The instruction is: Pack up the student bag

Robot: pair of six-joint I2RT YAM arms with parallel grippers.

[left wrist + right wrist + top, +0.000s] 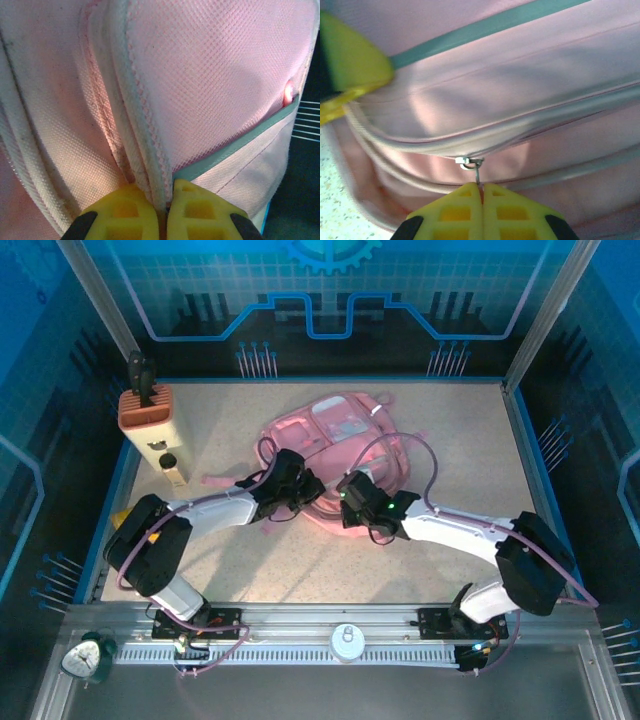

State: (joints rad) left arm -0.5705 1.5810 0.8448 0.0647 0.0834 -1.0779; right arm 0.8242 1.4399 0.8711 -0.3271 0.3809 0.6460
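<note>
The student bag [340,435], soft and pink, lies at the middle of the table toward the back. My left gripper [305,490] sits at its near left edge, and in the left wrist view its yellow fingers [167,200] are shut on a raised piped seam [145,150] of the bag's fabric. My right gripper [345,502] is at the near edge just right of it. It [481,192] is shut on the thin metal zipper pull [477,174], which hangs from the slider [465,161]. A left yellow finger [350,60] shows at the top left of the right wrist view.
A brown block holder [147,408] with a black tool stands at the back left, with a small bottle [172,468] beside it. An alarm clock [85,655] and a white round knob [346,640] rest on the front rail. Bare tabletop [470,440] lies to the bag's right.
</note>
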